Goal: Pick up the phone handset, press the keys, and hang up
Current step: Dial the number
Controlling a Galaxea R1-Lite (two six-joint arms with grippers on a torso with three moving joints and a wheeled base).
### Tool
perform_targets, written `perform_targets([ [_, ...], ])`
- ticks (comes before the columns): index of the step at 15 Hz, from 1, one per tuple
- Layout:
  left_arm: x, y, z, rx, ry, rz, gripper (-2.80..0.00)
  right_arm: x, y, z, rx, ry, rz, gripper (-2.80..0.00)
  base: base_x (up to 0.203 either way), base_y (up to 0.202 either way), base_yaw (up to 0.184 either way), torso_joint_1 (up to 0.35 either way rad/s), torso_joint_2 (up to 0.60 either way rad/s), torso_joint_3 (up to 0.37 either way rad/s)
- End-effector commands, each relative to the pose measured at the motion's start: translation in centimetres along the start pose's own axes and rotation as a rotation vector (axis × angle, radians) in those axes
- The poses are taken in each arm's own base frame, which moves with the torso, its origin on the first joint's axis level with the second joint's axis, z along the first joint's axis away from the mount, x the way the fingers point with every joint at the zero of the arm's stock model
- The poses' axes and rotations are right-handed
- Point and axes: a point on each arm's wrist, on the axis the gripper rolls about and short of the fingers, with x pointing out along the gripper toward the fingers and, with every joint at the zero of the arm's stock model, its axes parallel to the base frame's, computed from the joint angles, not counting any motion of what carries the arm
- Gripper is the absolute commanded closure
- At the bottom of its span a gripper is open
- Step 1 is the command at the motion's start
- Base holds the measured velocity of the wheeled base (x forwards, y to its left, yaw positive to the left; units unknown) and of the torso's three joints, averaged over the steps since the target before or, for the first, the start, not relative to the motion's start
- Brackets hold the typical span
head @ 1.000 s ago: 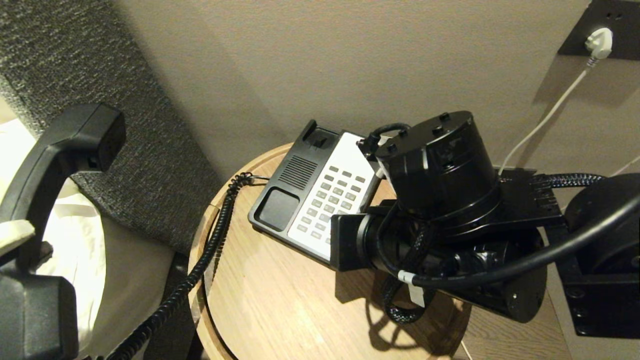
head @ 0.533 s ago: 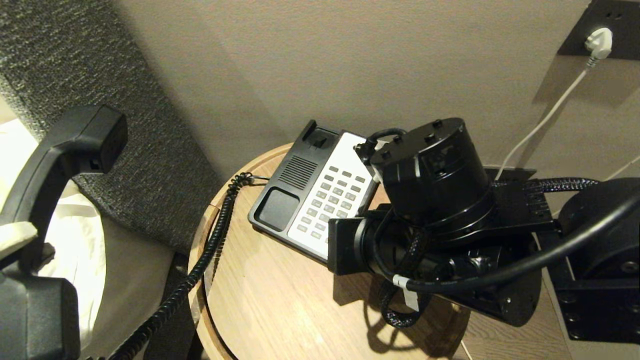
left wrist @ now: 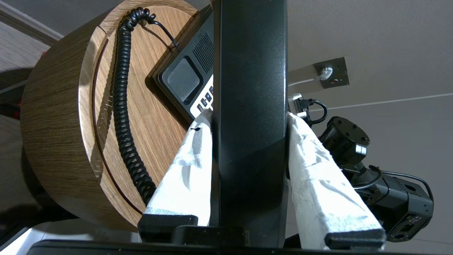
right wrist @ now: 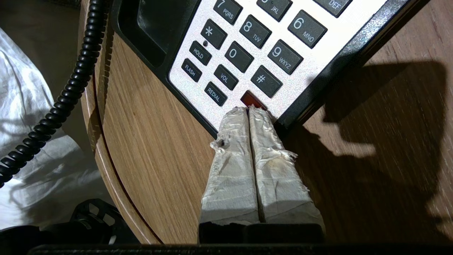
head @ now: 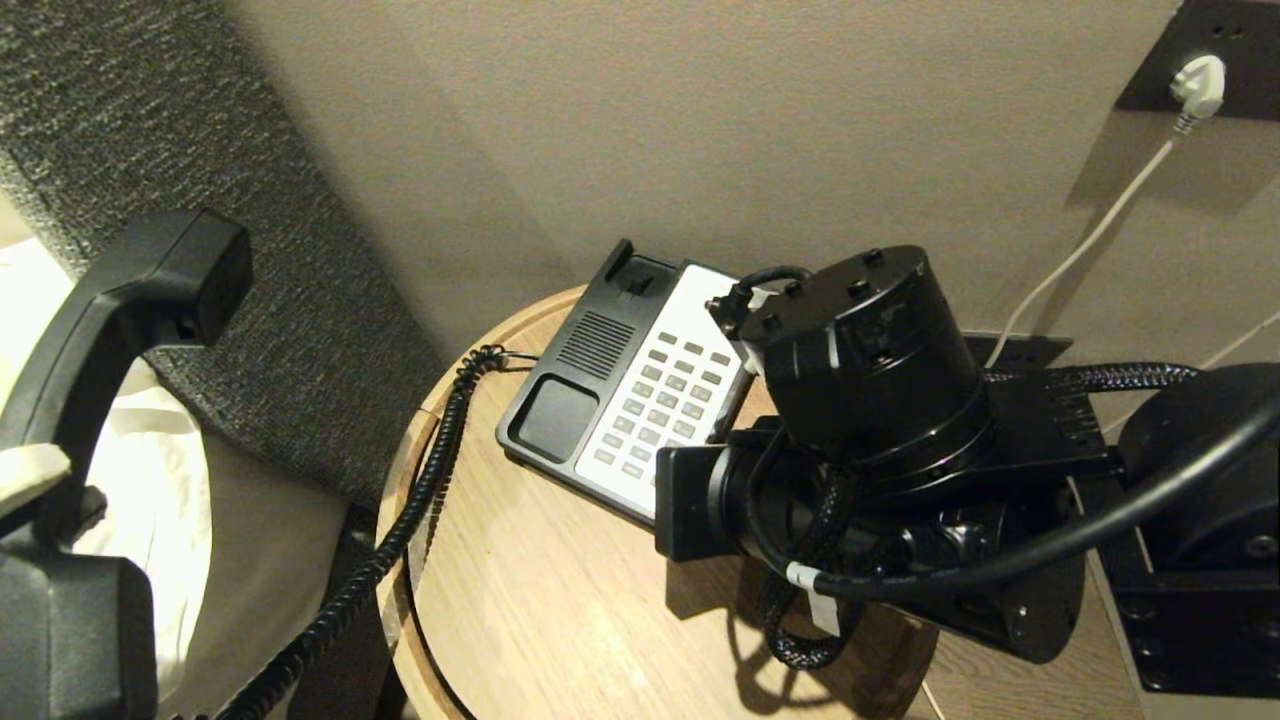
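Observation:
The black phone handset hangs in the air at the far left, off the table, with my left gripper shut on its middle; the white-wrapped fingers press both sides. Its coiled cord runs down to the black-and-white phone base on the round wooden table. My right gripper is shut, empty, its tips together at the red key on the near edge of the keypad. In the head view the right wrist hides those fingers.
A grey upholstered headboard and white bedding lie left of the table. The wall stands right behind the phone, with a socket and white plug at the upper right. The empty handset cradle is on the base's left side.
The right wrist has sunk slightly over the near right of the keypad. The left gripper and handset have stayed still.

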Motion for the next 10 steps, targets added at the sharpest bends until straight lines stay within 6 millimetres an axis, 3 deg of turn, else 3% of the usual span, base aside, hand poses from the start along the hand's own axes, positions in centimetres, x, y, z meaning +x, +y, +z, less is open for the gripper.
perform_targets([
  [1, -0.02, -0.01, 0.01, -0.005, -0.001, -0.002, 0.00, -0.06, -0.01, -0.06, 0.004, 0.001, 0.000, 0.00, 0.000, 0.000, 0.000, 0.000, 0.00, 0.000],
  [10, -0.10, -0.05, 0.03, -0.005, -0.002, -0.004, 0.00, 0.34, -0.11, -0.65, -0.010, 0.018, -0.014, 0.00, 0.000, 0.000, 0.000, 0.000, 0.00, 0.000],
])
